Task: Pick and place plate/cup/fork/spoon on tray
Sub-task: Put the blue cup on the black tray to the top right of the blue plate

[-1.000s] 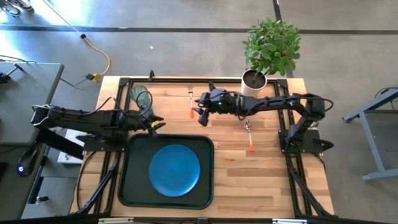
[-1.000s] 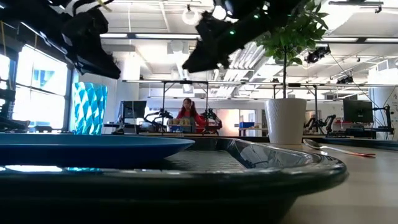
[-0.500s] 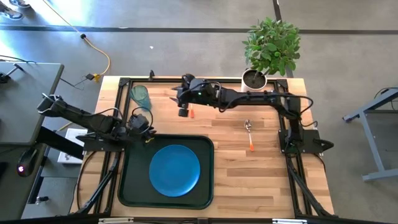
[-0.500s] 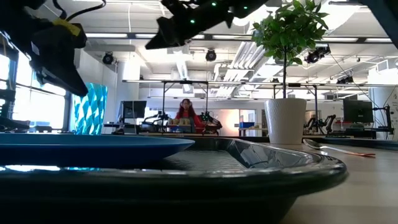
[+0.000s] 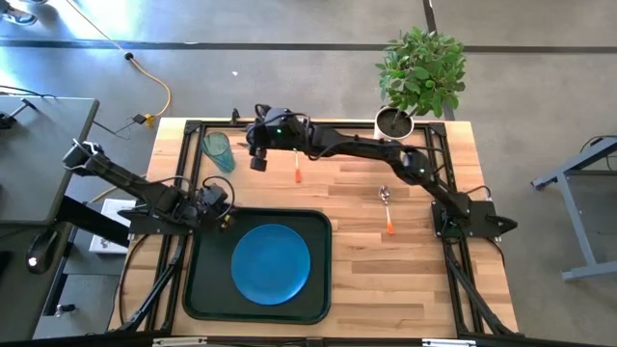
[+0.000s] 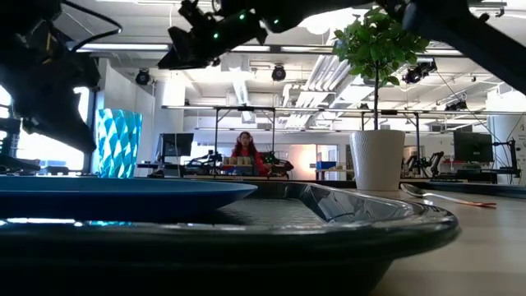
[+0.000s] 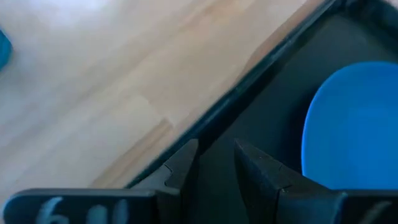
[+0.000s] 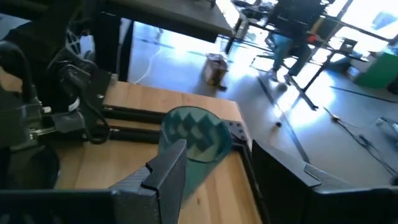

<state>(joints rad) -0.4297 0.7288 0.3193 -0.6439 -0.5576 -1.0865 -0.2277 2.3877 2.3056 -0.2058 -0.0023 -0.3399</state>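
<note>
Plate (image 5: 271, 264) in tray (image 5: 202, 289); cup (image 5: 219, 151) seemingly behind.

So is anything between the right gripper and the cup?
Nothing visible: the right gripper, fingers open, faces the cup across bare table. The fork lies on its other side.

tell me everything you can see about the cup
The cup is a small translucent teal tumbler with a faceted diamond pattern on its wall, plastic by the look of it. It stands upright and looks empty at the table's far left corner, off the tray. Nothing touches it. The right gripper hangs open beside it, and in the right wrist view the cup shows ahead between the fingers.
</note>
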